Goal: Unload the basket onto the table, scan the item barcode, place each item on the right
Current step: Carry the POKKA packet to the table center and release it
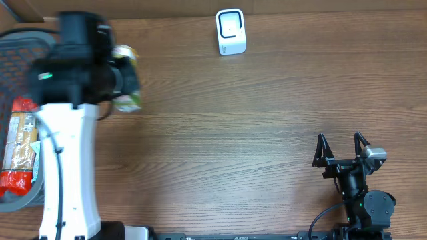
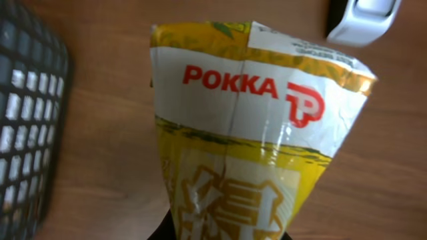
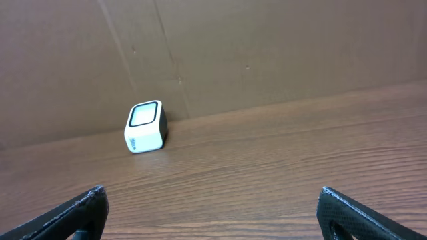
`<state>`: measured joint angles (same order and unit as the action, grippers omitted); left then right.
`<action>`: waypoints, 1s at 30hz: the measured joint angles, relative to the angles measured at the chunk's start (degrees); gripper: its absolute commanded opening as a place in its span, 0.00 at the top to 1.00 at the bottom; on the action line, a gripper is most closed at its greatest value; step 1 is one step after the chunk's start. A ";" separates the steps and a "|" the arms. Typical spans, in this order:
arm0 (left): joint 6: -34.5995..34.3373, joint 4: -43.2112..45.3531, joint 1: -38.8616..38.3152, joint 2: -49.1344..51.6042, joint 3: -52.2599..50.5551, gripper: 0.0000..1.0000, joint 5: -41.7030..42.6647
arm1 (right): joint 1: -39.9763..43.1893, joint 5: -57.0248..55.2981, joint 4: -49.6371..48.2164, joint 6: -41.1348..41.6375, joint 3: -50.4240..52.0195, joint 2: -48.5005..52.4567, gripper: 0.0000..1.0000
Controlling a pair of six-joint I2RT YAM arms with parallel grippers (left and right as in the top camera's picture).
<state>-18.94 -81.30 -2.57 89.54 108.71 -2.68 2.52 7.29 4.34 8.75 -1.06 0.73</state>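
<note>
The item is a yellow and white Pokka pouch (image 2: 253,133), and my left gripper (image 2: 223,235) is shut on its lower end, holding it above the table. From overhead the pouch (image 1: 128,79) pokes out from under the left arm, just right of the basket. Its barcode does not show in any view. A white scanner (image 1: 231,31) stands at the back edge of the table, well to the right of the pouch; it also sits in the corner of the left wrist view as the scanner (image 2: 367,19). My right gripper (image 1: 341,152) rests open and empty at the front right, facing the scanner (image 3: 145,127).
A dark mesh basket (image 1: 20,53) at the far left holds a red and orange packet (image 1: 19,150); its wall (image 2: 27,133) shows left of the pouch. A cardboard wall (image 3: 267,47) closes the back of the wooden table (image 1: 253,133).
</note>
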 measured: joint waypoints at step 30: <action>-19.76 1.73 -22.36 33.92 1.25 0.57 -13.81 | 0.00 0.00 0.00 0.02 0.00 0.00 0.00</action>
<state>-38.70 -79.57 -24.93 123.46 109.95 -16.49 2.52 7.29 4.34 8.78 -1.06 0.73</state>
